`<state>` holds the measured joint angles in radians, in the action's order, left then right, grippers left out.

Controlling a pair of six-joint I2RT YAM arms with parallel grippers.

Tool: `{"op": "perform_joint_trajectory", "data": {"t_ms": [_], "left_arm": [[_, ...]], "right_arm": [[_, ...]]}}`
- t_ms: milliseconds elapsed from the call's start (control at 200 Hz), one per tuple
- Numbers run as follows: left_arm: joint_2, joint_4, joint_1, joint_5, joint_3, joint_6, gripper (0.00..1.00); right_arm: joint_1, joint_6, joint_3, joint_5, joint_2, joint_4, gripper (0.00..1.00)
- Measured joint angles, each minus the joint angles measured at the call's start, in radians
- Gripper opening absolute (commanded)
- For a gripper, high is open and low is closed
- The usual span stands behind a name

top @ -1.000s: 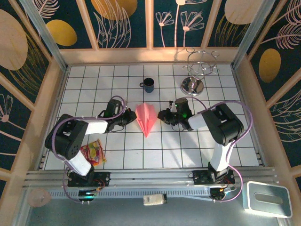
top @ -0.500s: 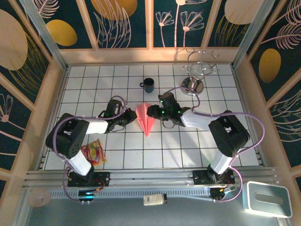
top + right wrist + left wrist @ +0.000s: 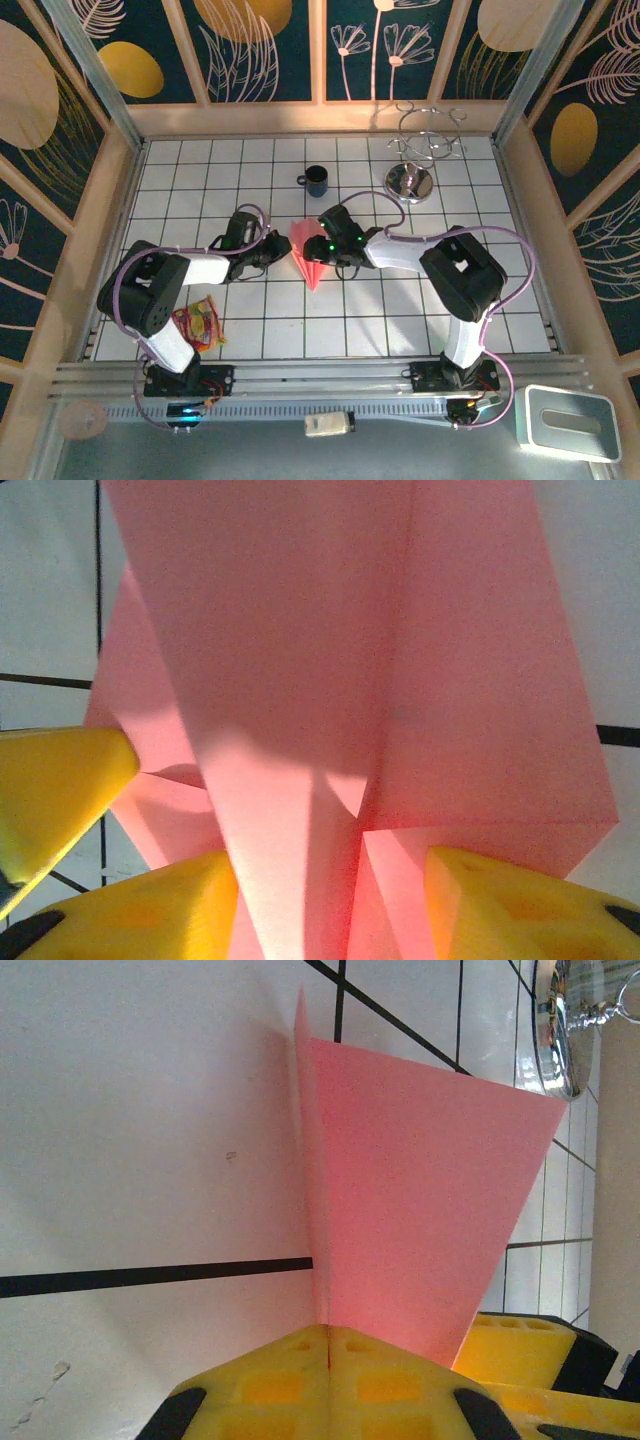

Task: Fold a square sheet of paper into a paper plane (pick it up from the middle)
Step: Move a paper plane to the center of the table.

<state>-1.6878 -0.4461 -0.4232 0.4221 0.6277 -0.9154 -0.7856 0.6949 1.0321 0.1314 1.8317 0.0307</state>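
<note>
The left gripper [image 3: 328, 1332] is fully closed: its two yellow fingers [image 3: 250, 1385] meet along a thin seam with no gap, and the upright fold of the paper plane [image 3: 302, 243] runs straight down into that seam, so the paper is pinched there by its raised edge. The right gripper [image 3: 330, 862] stands about half open, its yellow fingertips [image 3: 500, 905] set apart on either side of the plane's centre ridge. The pink paper fills the space between them, and the right-hand fingertip touches a flap, but the jaws do not clamp the sheet. In the right wrist view the pointed tip of one left-gripper finger also shows at the left edge, touching or just beside the paper; in the left wrist view a finger of the right gripper shows at the lower right, just beside the paper's far edge. From above, the two grippers face each other across the plane, the left one at its left side and the right one over its right side. The plane lies near the middle of the white tiled table [image 3: 400, 310], its narrow point towards the arm bases and its wide end towards the back wall. Behind it stands a dark mug [image 3: 315, 180], and to the right of the mug a wire rack on a shiny round base [image 3: 408, 184]. A colourful packet [image 3: 197, 322] lies near the left arm's base, well apart from the paper.
</note>
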Motion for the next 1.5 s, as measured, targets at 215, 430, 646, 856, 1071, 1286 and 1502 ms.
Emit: {"op": "perform_joint_trajectory", "data": {"t_ms": [215,430,646,856,1071,1286,1502], "left_arm": [[0.0,0.0,0.0,0.013,0.0,0.0,0.0],[-0.002,0.0,0.0,0.016,-0.001,0.0,0.0],[-0.002,0.0,0.0,0.016,-0.001,0.0,0.0],[-0.002,0.0,0.0,0.016,-0.001,0.0,0.0],[-0.002,0.0,0.0,0.016,-0.001,0.0,0.03],[0.0,0.012,0.0,0.008,0.0,0.005,0.25],[0.069,0.124,0.009,-0.073,0.011,0.063,0.5]], "right_arm": [[-0.045,-0.035,0.065,-0.021,0.025,0.034,0.58],[-0.067,-0.061,0.083,-0.06,0.04,0.083,0.61],[-0.072,-0.068,0.095,-0.082,0.057,0.117,0.51],[-0.072,-0.062,0.095,-0.101,0.057,0.14,0.39],[-0.081,-0.037,0.101,-0.135,0.057,0.178,0.32],[-0.088,-0.003,0.122,-0.163,0.057,0.207,0.11],[-0.076,0.002,0.139,-0.247,0.053,0.264,0.07]]}}
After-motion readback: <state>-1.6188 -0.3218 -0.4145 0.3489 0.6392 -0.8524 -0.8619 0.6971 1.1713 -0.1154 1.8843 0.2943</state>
